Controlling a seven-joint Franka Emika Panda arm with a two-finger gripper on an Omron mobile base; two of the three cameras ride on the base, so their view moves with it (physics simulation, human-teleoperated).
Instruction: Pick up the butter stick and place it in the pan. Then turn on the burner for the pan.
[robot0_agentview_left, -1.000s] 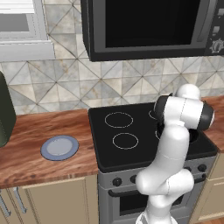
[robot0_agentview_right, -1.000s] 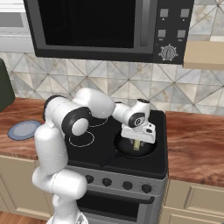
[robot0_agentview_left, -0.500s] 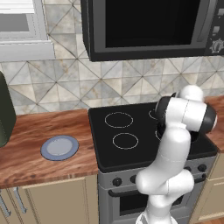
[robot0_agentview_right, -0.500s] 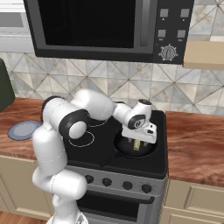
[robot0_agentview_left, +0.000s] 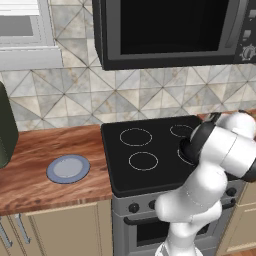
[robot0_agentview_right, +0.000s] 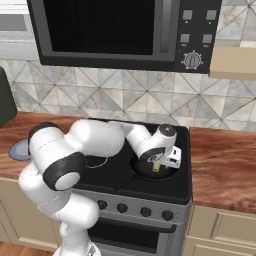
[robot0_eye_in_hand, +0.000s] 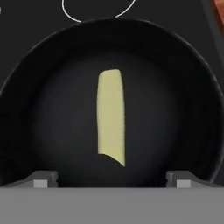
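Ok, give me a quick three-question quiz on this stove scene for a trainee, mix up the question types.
1. True or false: the butter lies inside the pan.
2. The end effector is: A) shut on the butter, B) open above the pan, C) on a knob.
3. What sits on the counter left of the stove?

Key: 1 true; 2 B; 3 a grey-blue plate.

butter stick (robot0_eye_in_hand: 111, 114) in pan (robot0_eye_in_hand: 43, 74), on cooktop (robot0_agentview_left: 150, 175)

The pale-yellow butter stick (robot0_eye_in_hand: 111, 116) is seen lying flat at the middle of the round black pan (robot0_eye_in_hand: 183, 78), which is set on the glossy black cooktop (robot0_agentview_right: 120, 170).
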